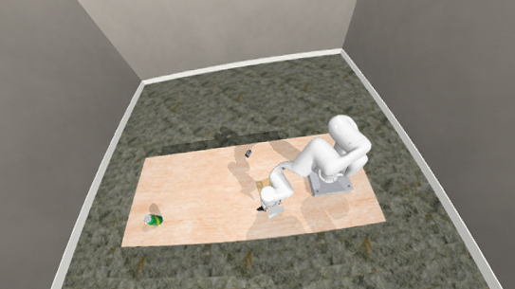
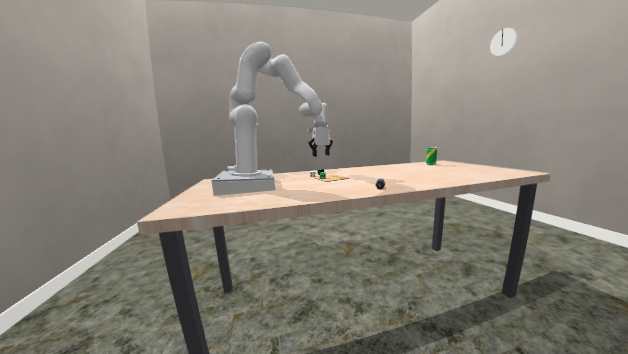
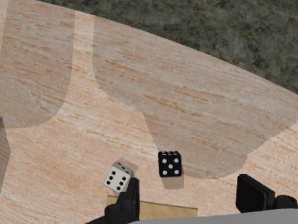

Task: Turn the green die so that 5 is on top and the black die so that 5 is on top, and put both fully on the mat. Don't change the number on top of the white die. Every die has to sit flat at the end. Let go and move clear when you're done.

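Note:
The black die point(image 3: 170, 164) point(image 2: 321, 171) lies flat on the table just off the mat point(image 3: 170, 211) point(image 2: 341, 178), with 5 on top. The white die point(image 3: 117, 179) point(image 2: 312, 174) lies flat on the table beside the mat, with 6 on top. The green die point(image 2: 322, 175) is on the mat in the exterior view; its top number is too small to read there, and it is outside the wrist view. My gripper point(image 2: 320, 153) point(image 3: 189, 193) is open and empty, above the dice. In the wrist view, its left finger is close to the white die's image and partly covers the mat.
A small dark object point(image 1: 248, 153) point(image 2: 380, 184) lies near one long table edge. A green can point(image 1: 155, 220) point(image 2: 431, 156) stands near the table end far from the arm's base point(image 1: 332, 187) point(image 2: 243, 185). The arm hides part of the mat in the top view.

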